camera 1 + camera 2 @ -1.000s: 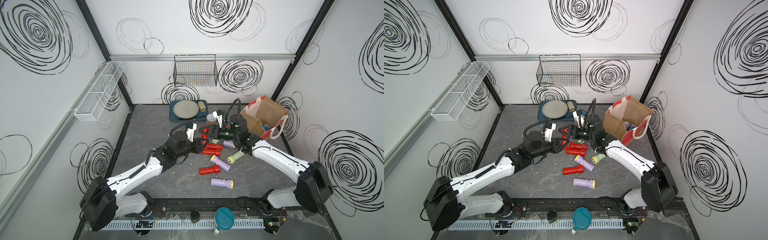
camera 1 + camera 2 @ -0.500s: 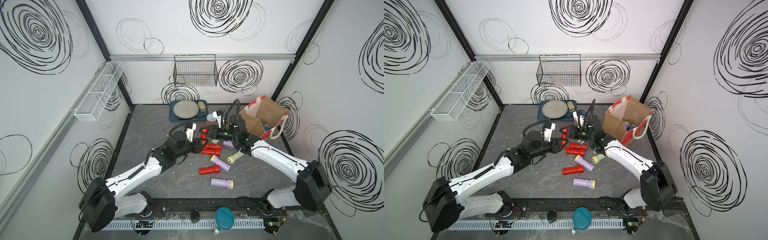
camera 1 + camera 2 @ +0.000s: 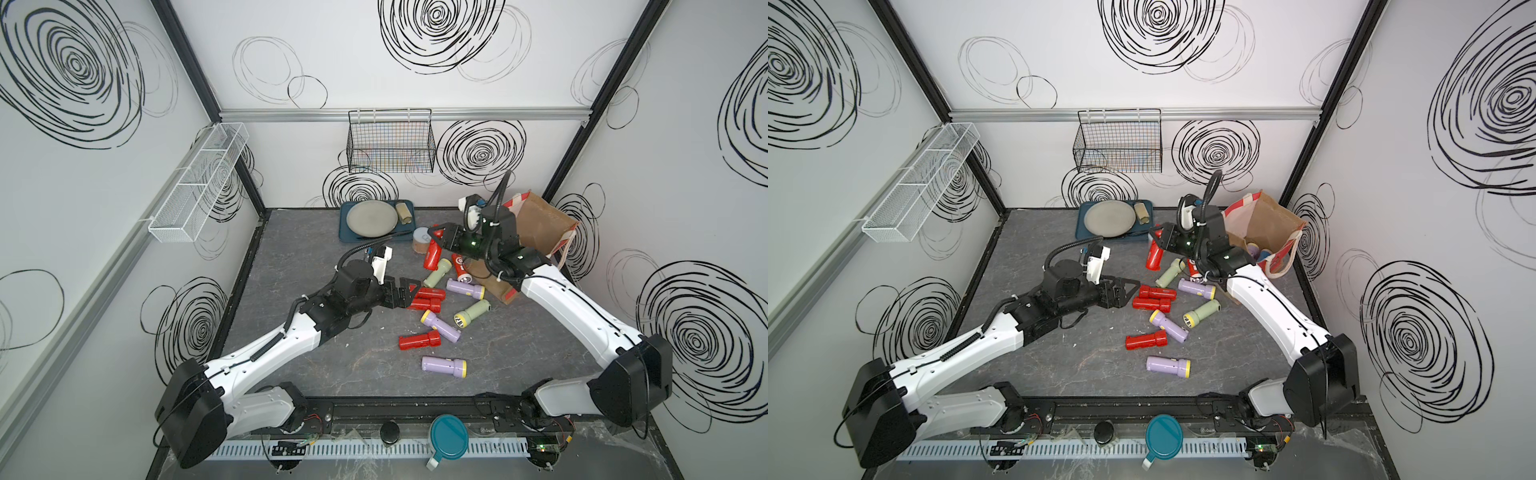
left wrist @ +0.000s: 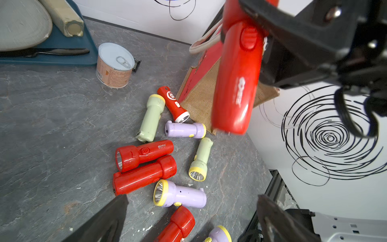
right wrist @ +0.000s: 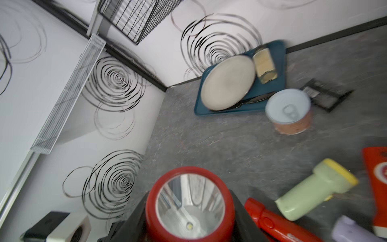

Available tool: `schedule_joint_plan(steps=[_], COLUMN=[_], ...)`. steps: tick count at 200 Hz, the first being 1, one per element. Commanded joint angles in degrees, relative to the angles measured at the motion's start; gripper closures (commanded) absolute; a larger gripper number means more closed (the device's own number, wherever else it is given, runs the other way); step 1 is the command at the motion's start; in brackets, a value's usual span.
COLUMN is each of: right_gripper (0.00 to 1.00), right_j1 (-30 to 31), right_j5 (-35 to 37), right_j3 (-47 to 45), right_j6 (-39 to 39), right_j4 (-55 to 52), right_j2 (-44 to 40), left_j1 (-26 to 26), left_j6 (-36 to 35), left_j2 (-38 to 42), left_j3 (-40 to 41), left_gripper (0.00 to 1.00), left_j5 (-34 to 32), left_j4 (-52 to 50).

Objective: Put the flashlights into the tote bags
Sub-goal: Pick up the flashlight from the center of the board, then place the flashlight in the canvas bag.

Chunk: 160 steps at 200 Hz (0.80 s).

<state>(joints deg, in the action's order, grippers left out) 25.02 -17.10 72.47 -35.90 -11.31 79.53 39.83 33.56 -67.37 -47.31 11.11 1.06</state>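
- R gripper (image 3: pixel 441 237): jaws clamped on the wide head of a red flashlight (image 3: pixel 430 258). The torch hangs tail-down, clear of the table (image 3: pixel 311 249), and its lens (image 5: pixel 189 205) faces the R wrist cam.
- Held torch vs. tote bag (image 3: pixel 1266 222): not over the bag mouth, since the R wrist sits btwn torch and bag. The bag stands near the back corner on the R arm's side, mouth open. Torches are visible inside, incl. a blue torch (image 3: pixel 1264 254).
- Tin can (image 3: pixel 420 240): upright on the table just beside the held torch, on the side away from the bag.
- L gripper (image 3: pixel 409 294): jaws spread wide, holding nothing. Its fingers (image 4: pixel 113 213) frame the pile in the L wrist view.
- Red pair (image 3: pixel 428 299): two red torches flat, side by side, just ahead of the L fingertips. Contact can't be told.
- Rest of pile, on the table btwn the arms:
  - pale green torches (image 3: pixel 436 272) (image 3: pixel 471 311)
  - lilac torches (image 3: pixel 465 289) (image 3: pixel 440 326) (image 3: pixel 444 366) w/ yellow heads
  - lone red torch (image 3: pixel 419 340)
  - orange-red torch (image 3: pixel 459 266) w/ white logo, head at the bag's foot
- Teal tray (image 3: pixel 345 232): at the back wall, carrying a plate (image 3: pixel 372 216) and a beige cylinder (image 3: pixel 404 212). It is apart from both grippers.
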Motion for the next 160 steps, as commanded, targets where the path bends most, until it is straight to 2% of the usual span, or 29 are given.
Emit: schedule_joint_plan(steps=[1,48,79,123,160], right_gripper=[1.0,1.0,1.0,1.0,1.0], right_j1=[-5.36,-17.98,-23.49,-31.36,-34.8], right_j5=[2.51,0.09,3.07,6.09,8.99], right_j3=[5.88,15.8,23.73,24.66,23.22], right_j6=[2.93,4.03,6.24,6.61,6.72], right_j4=[-8.33,-13.67,-19.32,-18.55,-16.87], right_j2=[-0.87,3.77,8.03,10.69,12.96], left_j1=[0.02,2.19,5.07,8.0,8.85], left_j6=[-1.7,-3.39,-4.69,-4.82,-4.48], left_j2=[1.22,-1.05,-3.08,-4.95,-5.34], left_j3=[-0.15,-2.38,-3.9,-5.47,-5.52], left_gripper=[0.01,0.01,0.01,0.01,0.01], left_j5=[-1.9,-5.93,-8.58,-10.4,-11.0], left_j4=[-0.05,-2.38,-3.78,-3.78,-3.35])
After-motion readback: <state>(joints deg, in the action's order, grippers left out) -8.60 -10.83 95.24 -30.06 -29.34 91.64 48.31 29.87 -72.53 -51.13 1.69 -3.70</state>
